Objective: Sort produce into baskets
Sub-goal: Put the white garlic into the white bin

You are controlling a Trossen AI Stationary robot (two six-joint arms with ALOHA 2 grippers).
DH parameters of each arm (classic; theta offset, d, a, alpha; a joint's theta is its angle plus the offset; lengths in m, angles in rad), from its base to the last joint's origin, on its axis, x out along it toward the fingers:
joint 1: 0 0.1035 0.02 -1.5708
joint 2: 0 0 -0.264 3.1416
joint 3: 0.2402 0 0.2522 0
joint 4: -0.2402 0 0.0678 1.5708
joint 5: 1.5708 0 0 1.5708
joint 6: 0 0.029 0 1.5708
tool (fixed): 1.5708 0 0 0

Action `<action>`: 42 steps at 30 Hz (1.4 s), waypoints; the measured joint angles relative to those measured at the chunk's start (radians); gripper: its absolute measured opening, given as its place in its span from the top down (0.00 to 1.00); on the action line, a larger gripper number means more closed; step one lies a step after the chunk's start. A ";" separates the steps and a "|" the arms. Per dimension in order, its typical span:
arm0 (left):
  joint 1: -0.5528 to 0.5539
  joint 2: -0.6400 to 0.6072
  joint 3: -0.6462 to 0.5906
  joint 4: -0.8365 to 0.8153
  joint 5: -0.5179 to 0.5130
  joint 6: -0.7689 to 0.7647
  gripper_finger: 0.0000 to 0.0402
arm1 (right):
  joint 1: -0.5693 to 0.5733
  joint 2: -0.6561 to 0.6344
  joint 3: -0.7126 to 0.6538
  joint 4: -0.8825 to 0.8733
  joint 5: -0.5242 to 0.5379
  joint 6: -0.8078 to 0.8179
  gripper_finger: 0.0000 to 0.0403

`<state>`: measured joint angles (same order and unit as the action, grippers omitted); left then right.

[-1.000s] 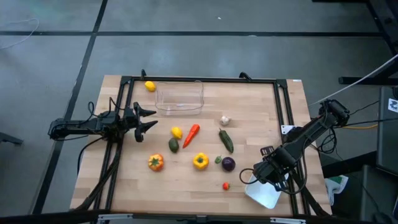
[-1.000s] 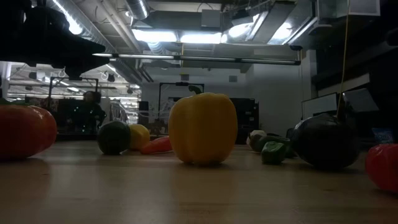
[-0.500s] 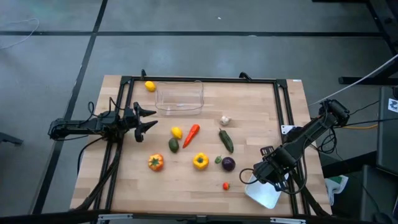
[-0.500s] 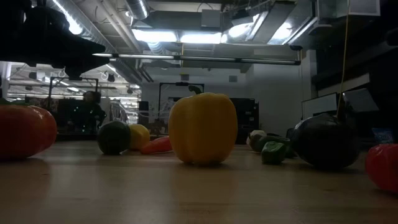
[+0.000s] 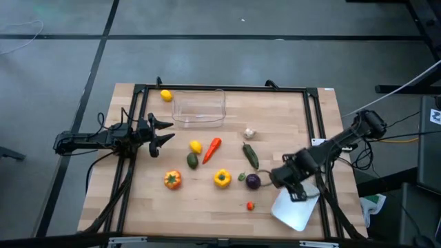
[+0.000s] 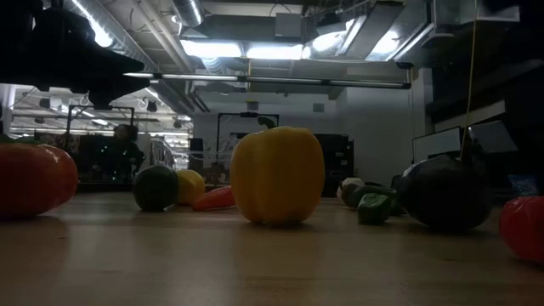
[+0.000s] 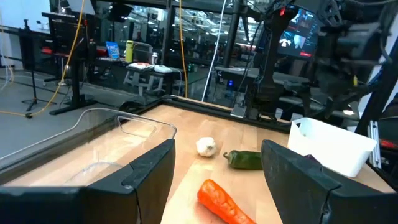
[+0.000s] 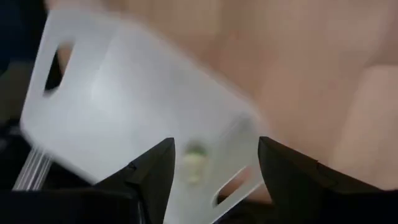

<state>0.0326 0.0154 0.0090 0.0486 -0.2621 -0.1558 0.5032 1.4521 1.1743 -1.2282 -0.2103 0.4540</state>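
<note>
Produce, the purple ball [image 5: 253, 181] especially, lies mid-table just left of the right gripper [image 5: 281, 178], whose jaws stand apart and empty (the left gripper [image 5: 160, 131] waits, also apart).

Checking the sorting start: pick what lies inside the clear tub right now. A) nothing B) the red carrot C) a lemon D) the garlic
A, the clear tub shows only bare plastic, while the lemon lies outside beside its corner on the table.

right end effector [image 5: 281, 177] | moved off white tray [image 5: 295, 212] toward purple ball [image 5: 253, 181] | possibly lifted
</note>
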 joint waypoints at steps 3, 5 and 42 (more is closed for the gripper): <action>0.000 0.000 0.000 0.000 0.000 0.000 0.41 | -0.068 0.000 0.027 0.002 0.100 -0.085 0.43; 0.000 0.000 0.000 0.000 0.000 0.000 0.41 | -0.112 0.000 0.041 0.012 0.179 -0.177 0.43; 0.000 0.000 0.000 0.000 0.000 0.005 0.41 | -0.781 0.310 0.041 0.425 0.193 -0.936 0.43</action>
<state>0.0326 0.0158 0.0090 0.0483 -0.2619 -0.1513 -0.2779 1.7619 1.2156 -0.8034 -0.0172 -0.4819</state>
